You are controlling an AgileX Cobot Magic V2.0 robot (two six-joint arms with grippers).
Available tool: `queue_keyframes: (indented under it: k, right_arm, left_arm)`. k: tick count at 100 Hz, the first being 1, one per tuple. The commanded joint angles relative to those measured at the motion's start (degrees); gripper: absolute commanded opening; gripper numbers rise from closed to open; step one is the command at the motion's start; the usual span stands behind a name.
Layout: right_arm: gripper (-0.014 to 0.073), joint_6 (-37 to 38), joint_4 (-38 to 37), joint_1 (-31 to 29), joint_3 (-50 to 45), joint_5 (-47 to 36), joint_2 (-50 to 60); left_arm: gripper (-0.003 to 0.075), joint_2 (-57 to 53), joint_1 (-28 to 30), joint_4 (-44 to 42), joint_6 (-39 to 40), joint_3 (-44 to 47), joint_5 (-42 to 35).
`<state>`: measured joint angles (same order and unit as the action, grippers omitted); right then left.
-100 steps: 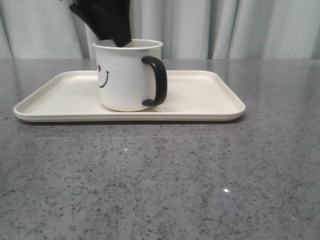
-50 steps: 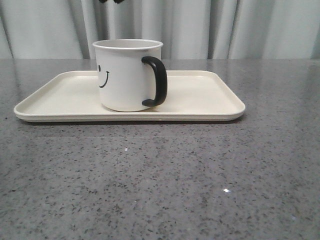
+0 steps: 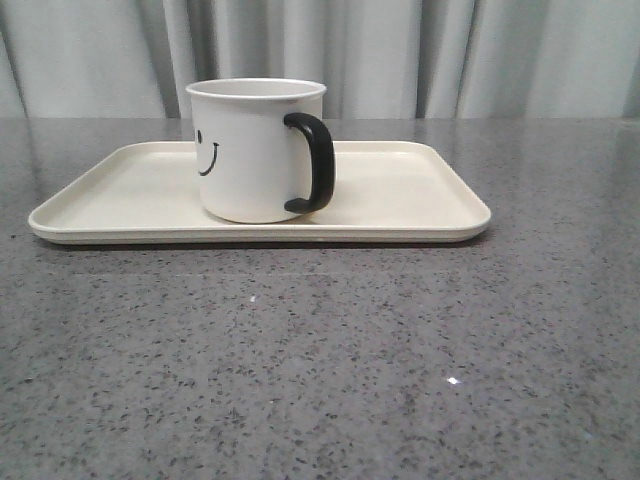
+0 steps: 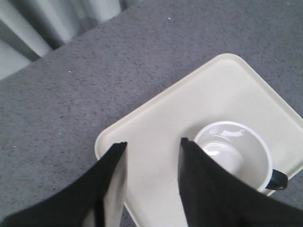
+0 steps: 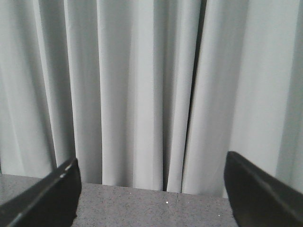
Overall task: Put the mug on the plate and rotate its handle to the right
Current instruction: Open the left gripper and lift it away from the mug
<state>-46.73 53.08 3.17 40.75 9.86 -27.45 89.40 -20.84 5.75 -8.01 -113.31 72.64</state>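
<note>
The white mug [image 3: 250,150] with its black smiley face stands upright on the cream plate [image 3: 400,190], left of the plate's middle. Its black handle [image 3: 315,162] points right in the front view. Seen from above in the left wrist view, the mug [image 4: 234,153] is empty on the plate [image 4: 189,109], with the handle [image 4: 278,179] at its edge. My left gripper [image 4: 152,142] hovers open well above the plate, beside the mug, holding nothing. My right gripper [image 5: 151,163] is open and faces the curtain, away from the mug. Neither gripper shows in the front view.
The grey speckled table [image 3: 320,360] stretches wide in front of the plate. A pale pleated curtain [image 3: 400,55] hangs behind the table's far edge.
The left gripper, whose fingers reached into the mug's mouth a second ago, has risen out of the front view. The mug stays put on the plate.
</note>
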Motion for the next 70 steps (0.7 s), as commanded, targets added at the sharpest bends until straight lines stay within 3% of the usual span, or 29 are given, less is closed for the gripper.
queue_keyframes:
  k: [1,20,46,70]
  right_arm:
    - [0.0615,-0.46,0.75,0.15,2.09,-2.65,-0.83]
    - [0.0615,-0.46,0.75,0.15,2.09,-2.65,-0.83]
    - [0.0615,-0.46,0.75,0.15,2.09,-2.65,-0.83]
    - [0.0615,-0.46,0.75,0.15,2.09,-2.65,-0.83]
  left_arm:
    - [0.026,-4.78,2.28,0.22,0.57,-1.89,-0.28]
    - [0.0246,-10.38,8.41,-2.66,0.57,-1.65,-0.28]
    - [-0.002,-18.16,15.86,-6.11,0.57,5.19,-0.28]
    - [-0.002,-25.98,21.35,-7.15,0.57,16.14,-2.27]
